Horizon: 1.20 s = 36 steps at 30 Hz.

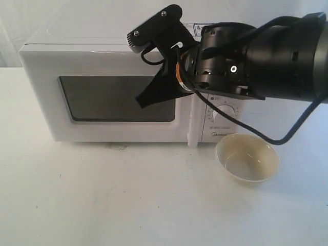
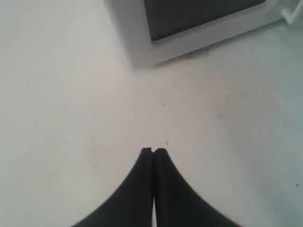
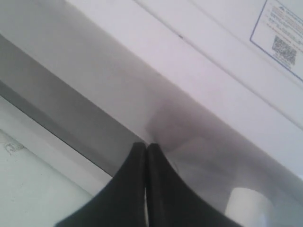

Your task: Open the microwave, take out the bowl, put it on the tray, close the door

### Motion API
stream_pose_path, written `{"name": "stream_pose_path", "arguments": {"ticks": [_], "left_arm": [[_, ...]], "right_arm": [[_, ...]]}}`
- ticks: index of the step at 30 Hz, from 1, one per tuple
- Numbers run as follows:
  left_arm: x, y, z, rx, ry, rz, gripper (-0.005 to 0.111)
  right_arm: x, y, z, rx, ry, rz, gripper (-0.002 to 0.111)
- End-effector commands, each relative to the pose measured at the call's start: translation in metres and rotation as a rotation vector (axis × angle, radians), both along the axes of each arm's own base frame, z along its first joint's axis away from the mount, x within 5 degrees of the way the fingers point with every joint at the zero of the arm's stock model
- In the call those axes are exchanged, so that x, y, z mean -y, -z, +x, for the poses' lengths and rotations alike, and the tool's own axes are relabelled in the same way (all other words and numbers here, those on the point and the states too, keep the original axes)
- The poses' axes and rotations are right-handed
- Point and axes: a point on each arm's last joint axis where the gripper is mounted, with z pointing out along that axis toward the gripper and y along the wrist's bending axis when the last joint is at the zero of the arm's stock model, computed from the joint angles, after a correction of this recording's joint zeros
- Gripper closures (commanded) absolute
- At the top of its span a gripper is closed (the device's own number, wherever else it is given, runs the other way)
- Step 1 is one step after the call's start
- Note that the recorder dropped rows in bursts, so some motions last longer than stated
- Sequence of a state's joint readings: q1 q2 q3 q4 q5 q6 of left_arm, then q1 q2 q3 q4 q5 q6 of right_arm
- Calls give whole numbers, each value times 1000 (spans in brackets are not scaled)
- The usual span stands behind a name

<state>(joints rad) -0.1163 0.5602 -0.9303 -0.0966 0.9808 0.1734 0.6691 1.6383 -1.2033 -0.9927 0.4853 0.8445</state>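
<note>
The white microwave (image 1: 102, 56) stands at the back of the table with its door (image 1: 51, 92) shut and the bar handle (image 1: 193, 123) beside the dials. The cream bowl (image 1: 247, 158) sits upright and empty on the white table in front of the control panel. My right gripper (image 1: 141, 101) is shut and empty, its tips in front of the door's dark window; in the right wrist view the gripper (image 3: 145, 145) is still clear of the door's front. My left gripper (image 2: 154, 150) is shut and empty, above bare table near the microwave's front corner (image 2: 137, 42). No tray is in view.
The right arm's black body (image 1: 266, 56) hangs over the microwave's right side and hides part of the control panel. A dial (image 1: 223, 111) shows below it. A cable (image 1: 277, 139) loops down just behind the bowl. A sticker (image 3: 282, 42) lies on the microwave's top.
</note>
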Motion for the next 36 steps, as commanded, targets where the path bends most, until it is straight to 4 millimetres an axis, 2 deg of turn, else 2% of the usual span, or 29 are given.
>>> {"name": "stream_pose_path", "arguments": {"ticks": [1,5,9,14,17,21,36], "left_arm": [[-14,3,-12,-52,-119,84,107],[-33,6,-20,-99,-315,169,107],[-34,7,-25,-110,-322,173,107],[-34,7,-25,-106,-319,175,107],[-34,7,-25,-104,-319,175,107],[-34,7,-25,-104,-319,175,107],[-34,7,-25,-104,-319,175,107]], "right_arm": [[2,-9,-5,13,-13,-10,108],[-6,-23,-32,29,-76,15,108],[-8,-36,-66,52,-148,50,108],[13,-53,-99,74,-136,67,108],[28,-63,-107,87,-88,66,108],[37,-75,-114,116,-77,94,108],[40,-78,-116,126,-77,105,108]]}}
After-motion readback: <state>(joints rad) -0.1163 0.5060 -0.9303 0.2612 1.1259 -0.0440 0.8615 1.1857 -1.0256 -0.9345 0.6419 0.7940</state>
